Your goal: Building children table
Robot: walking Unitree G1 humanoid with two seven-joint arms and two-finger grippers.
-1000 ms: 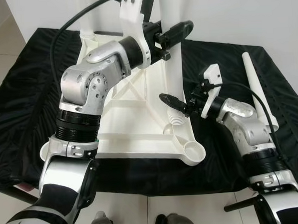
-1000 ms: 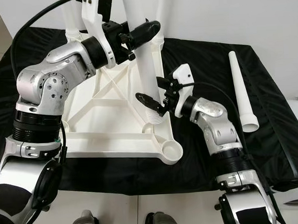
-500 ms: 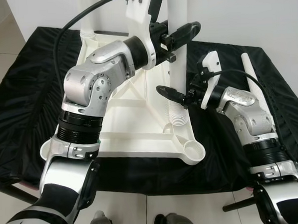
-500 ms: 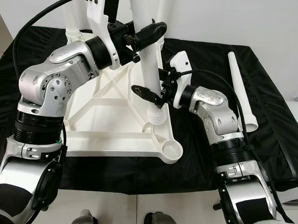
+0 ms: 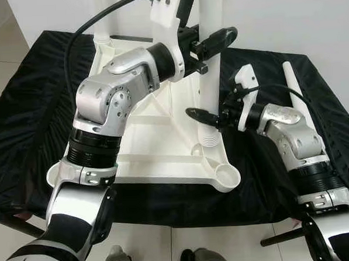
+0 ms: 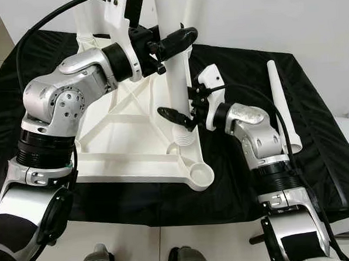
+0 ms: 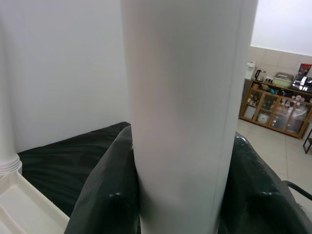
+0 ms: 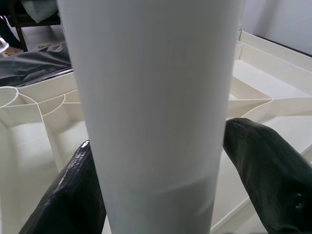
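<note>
Nearest the robot, a round empty socket (image 5: 226,175) sits at the front corner of an upturned white plastic children's table top (image 5: 157,137), which lies underside up with its ribs showing on a black cloth-covered tabletop (image 5: 27,115). Just behind that corner, a tall white plastic table leg (image 5: 209,76) is held upright, its ribbed lower end free above the table top.

Low on the leg, the right gripper (image 5: 212,118) reaches in from the robot's right, its two black fingers (image 8: 268,180) closed around the leg on either side. Higher up, the left gripper (image 5: 211,44) comes in from the robot's left and also clamps the leg between its fingers (image 7: 105,195).

The leg's long axis runs vertically, straight down but not yet into a socket, so the seating push or twist should likely follow that line. The right gripper is nearer the lower end.

Farther right, a second white tapered leg (image 5: 302,103) lies flat on the cloth, well apart from both grippers.
</note>
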